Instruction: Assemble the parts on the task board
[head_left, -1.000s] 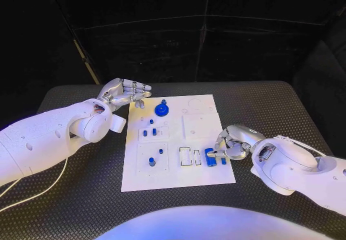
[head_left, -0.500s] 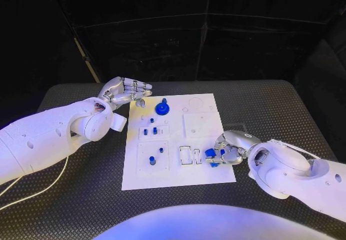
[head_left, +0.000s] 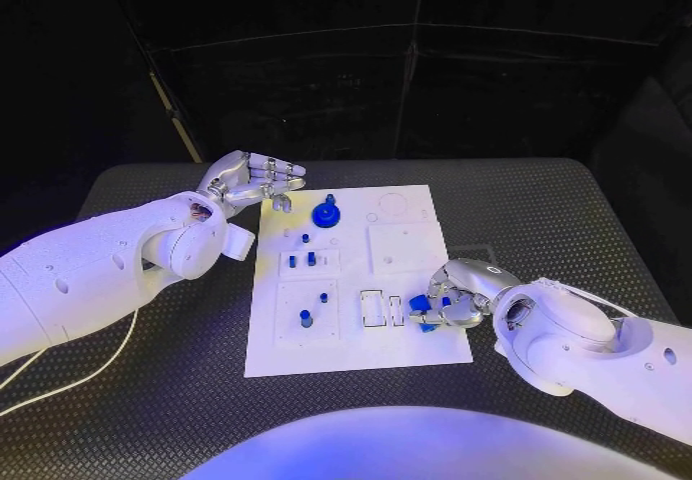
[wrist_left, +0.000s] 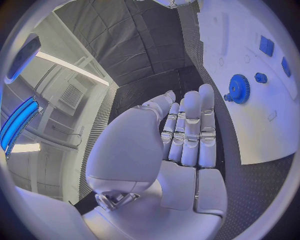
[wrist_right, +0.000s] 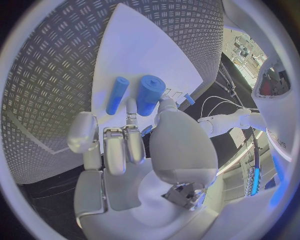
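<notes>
The white task board lies mid-table. My right hand hovers at the board's right edge and is starting to close on a thick blue cylinder, still on the board. A thin blue rod lies beside it on the plate. My left hand hovers by the board's far left corner, holding nothing, fingers side by side and slightly bent. Close to its fingertips a blue gear stands on the board, and the left wrist view shows this gear too.
Small blue pieces sit in the left column of the board, with another blue piece lower down. Empty rectangular slots lie just left of my right hand. Black ribbed table surrounds the board.
My right hand has shifted a little left over the blue pieces at the board's right edge and its fingers are starting to close on the thick cylinder. The left hand has barely moved.
</notes>
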